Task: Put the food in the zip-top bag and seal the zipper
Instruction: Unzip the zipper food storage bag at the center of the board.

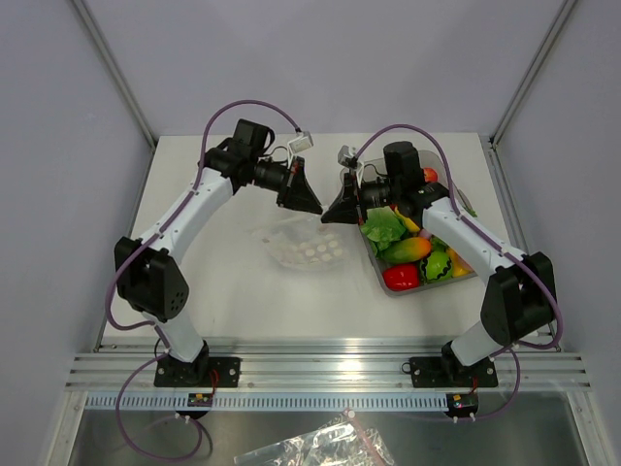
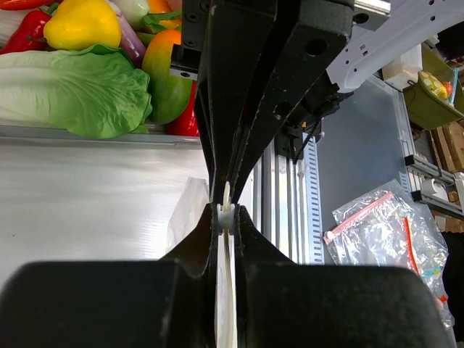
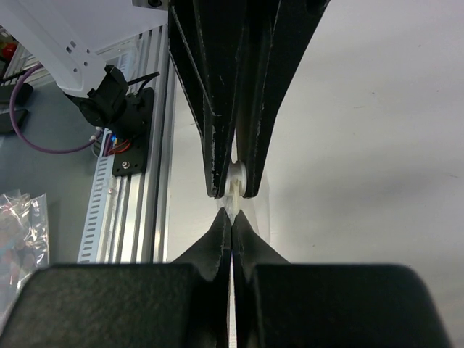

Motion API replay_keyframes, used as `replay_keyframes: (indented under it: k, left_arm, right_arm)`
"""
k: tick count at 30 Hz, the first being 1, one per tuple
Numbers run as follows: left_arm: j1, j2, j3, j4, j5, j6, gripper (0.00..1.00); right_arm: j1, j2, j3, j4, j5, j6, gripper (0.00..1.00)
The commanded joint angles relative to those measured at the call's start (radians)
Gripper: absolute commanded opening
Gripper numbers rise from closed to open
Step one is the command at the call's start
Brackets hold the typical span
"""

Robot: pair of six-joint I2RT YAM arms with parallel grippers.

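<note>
The zip-top bag (image 1: 301, 249) is clear with white dots and lies at mid table, its upper edge raised to the grippers. No food shows inside it. My left gripper (image 1: 315, 207) and right gripper (image 1: 329, 215) meet tip to tip above it. The left gripper (image 2: 225, 211) is shut on the whitish zipper (image 2: 225, 290), which runs between its jaws. The right gripper (image 3: 232, 217) is shut on the bag's thin clear edge, right against the left fingertips (image 3: 217, 174). The food lies in a clear tray (image 1: 388, 288) on the right. The purple eggplant (image 2: 132, 42) shows there.
The tray also holds green lettuce (image 1: 384, 227), a red bell pepper (image 1: 401, 278) and a yellow piece (image 2: 82, 24). Spare plastic bags (image 1: 312, 449) lie below the table's front rail (image 1: 330, 369). Frame posts stand at the back corners.
</note>
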Motion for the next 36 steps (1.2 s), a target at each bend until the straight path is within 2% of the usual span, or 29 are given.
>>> replay_keyframes:
  k: [1, 2, 6, 7, 12, 16, 18, 21, 26, 31, 36]
  left_arm:
    - [0.005, -0.064, -0.037, 0.024, 0.029, 0.024, 0.00]
    - [0.008, -0.076, -0.045, 0.031, 0.027, 0.019, 0.00]
    - [0.022, -0.090, -0.056, 0.039, 0.023, 0.020, 0.00]
    - [0.022, -0.092, -0.057, 0.039, 0.023, 0.022, 0.00]
    - [0.027, -0.097, -0.057, 0.041, 0.023, 0.021, 0.00]
    - [0.025, -0.087, -0.050, 0.039, 0.026, 0.016, 0.00]
    - [0.025, -0.084, -0.047, 0.039, 0.029, 0.014, 0.00]
    - [0.027, -0.086, -0.047, 0.030, 0.033, 0.017, 0.00]
    - [0.028, -0.101, -0.068, 0.008, 0.006, 0.040, 0.00]
    - [0.038, -0.110, -0.114, 0.021, 0.024, 0.037, 0.00]
    - [0.048, -0.121, -0.151, 0.013, 0.021, 0.047, 0.00]
  right_arm:
    - [0.008, 0.006, 0.053, 0.073, -0.014, 0.051, 0.00]
    - [0.008, 0.014, 0.062, 0.070, -0.016, 0.056, 0.02]
    - [0.008, 0.033, 0.099, 0.064, -0.015, 0.091, 0.27]
    - [0.008, 0.030, 0.101, 0.073, -0.014, 0.094, 0.27]
    - [0.008, 0.033, 0.102, 0.092, -0.004, 0.105, 0.13]
    - [0.008, 0.034, 0.109, 0.095, -0.018, 0.113, 0.14]
    - [0.008, 0.033, 0.107, 0.108, -0.031, 0.120, 0.00]
    - [0.008, 0.004, 0.077, 0.111, 0.008, 0.099, 0.00]
    - [0.000, -0.098, -0.055, 0.367, 0.079, 0.174, 0.00]
    - [-0.021, -0.099, -0.082, 0.429, 0.099, 0.206, 0.00]
    - [-0.058, -0.115, -0.170, 0.642, 0.127, 0.359, 0.00]
